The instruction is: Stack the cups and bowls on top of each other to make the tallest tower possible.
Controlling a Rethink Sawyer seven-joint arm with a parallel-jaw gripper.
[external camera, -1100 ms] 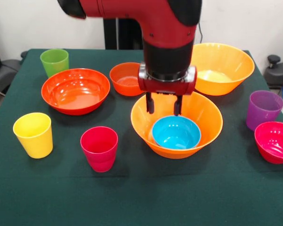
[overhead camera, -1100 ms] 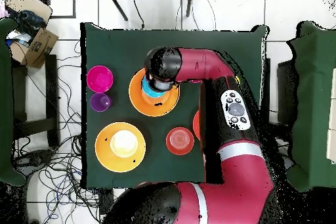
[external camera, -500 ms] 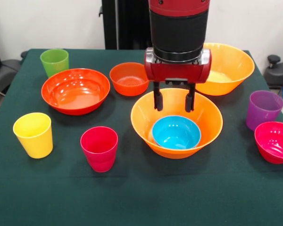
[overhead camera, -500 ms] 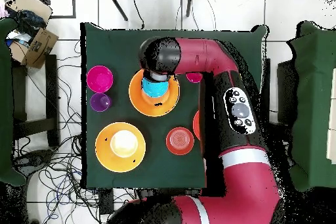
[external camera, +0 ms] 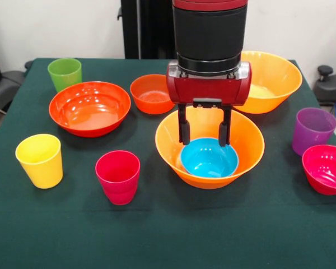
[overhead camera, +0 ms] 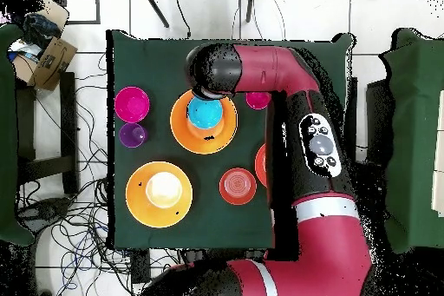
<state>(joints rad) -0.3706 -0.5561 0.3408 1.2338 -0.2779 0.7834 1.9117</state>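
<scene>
From the front, a dark green cloth covers the table point(external camera: 168, 235), with a pale wall behind it and a black upright post standing at the far side. The gripper point(external camera: 204, 132) hangs over a large orange bowl point(external camera: 246, 147) with its two black fingers point(external camera: 184, 128) spread apart and holding nothing; their tips are still well clear of the rim, above the far edge of the small blue bowl point(external camera: 209, 158) that sits nested in it. A second large orange bowl point(external camera: 271, 78) stands behind and to the right, partly hidden by the arm. The wide shallow red-orange bowl point(external camera: 89, 107) lies left of centre, with the small red-orange bowl point(external camera: 148, 93) just beside it. The green cup point(external camera: 64, 73) stands at the far left corner, the yellow cup point(external camera: 40, 159) and crimson-pink cup point(external camera: 118, 176) stand near the front, and the purple cup point(external camera: 312, 130) stands at the right, close to the magenta bowl point(external camera: 326, 168).

From overhead, the table sits on a light tiled floor strewn with dark cables, and a cardboard box point(overhead camera: 54, 56) rests at the upper left. The red arm point(overhead camera: 295, 128) crosses the table's right part and hides the gripper. The blue bowl point(overhead camera: 205, 114) lies inside its orange bowl point(overhead camera: 186, 132); the other large orange bowl point(overhead camera: 159, 194) and the small red-orange bowl point(overhead camera: 238, 185) sit below it, and the magenta bowl point(overhead camera: 132, 103) and purple cup point(overhead camera: 133, 135) to the left.
</scene>
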